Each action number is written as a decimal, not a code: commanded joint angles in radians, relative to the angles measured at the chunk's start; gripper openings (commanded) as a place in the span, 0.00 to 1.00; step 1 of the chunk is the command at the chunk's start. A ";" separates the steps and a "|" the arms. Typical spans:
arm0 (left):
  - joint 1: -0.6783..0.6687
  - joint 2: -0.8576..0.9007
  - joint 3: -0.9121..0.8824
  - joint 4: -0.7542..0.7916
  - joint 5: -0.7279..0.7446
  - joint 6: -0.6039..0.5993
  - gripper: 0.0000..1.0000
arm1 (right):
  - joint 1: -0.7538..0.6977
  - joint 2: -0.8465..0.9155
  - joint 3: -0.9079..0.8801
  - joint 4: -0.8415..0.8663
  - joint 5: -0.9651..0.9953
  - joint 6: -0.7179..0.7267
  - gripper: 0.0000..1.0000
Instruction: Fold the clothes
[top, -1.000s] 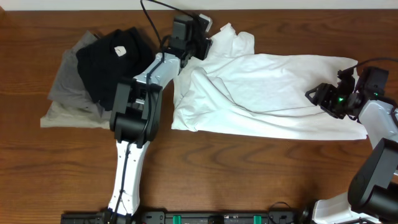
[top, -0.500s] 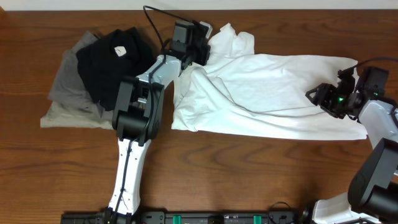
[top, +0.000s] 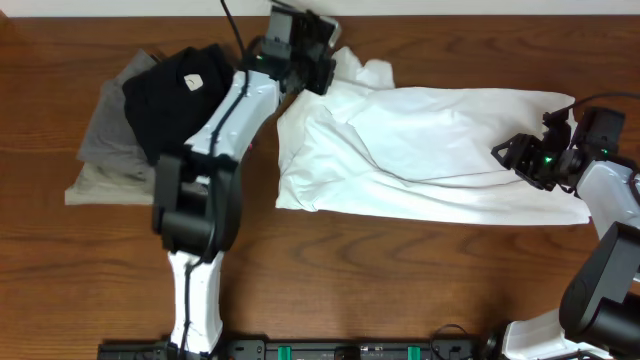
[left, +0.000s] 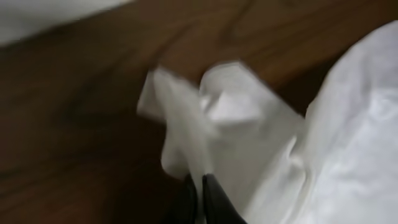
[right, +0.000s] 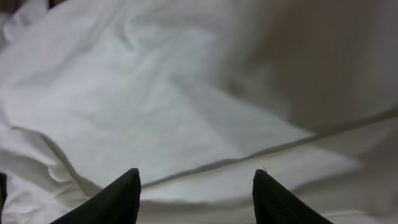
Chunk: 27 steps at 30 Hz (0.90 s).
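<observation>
The white T-shirt lies rumpled across the middle and right of the table; no chest graphic shows. My left gripper is shut on a bunched part of the shirt at its top left end, near the far edge. In the left wrist view the closed fingers pinch a fold of white cloth above the wood. My right gripper is open over the shirt's right end. In the right wrist view its fingers stand apart above white fabric with nothing between them.
A black folded garment with a pale tag lies on grey folded garments at the left, close to my left arm. The brown wooden table shows in front of the shirt. The table's far edge runs just behind my left gripper.
My left gripper has lifted and moved back from the far edge with the shirt's top left part, pulling that bunch in and up. The right arm has not moved.
</observation>
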 joint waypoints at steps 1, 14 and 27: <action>-0.014 -0.005 0.005 -0.061 -0.039 0.047 0.06 | 0.008 -0.023 0.019 0.009 0.000 -0.015 0.56; -0.039 -0.005 0.004 -0.327 -0.164 0.046 0.08 | 0.008 -0.023 0.019 0.089 0.010 -0.014 0.60; -0.039 0.042 0.004 -0.066 -0.218 0.078 0.60 | 0.008 -0.023 0.019 0.089 0.038 -0.014 0.61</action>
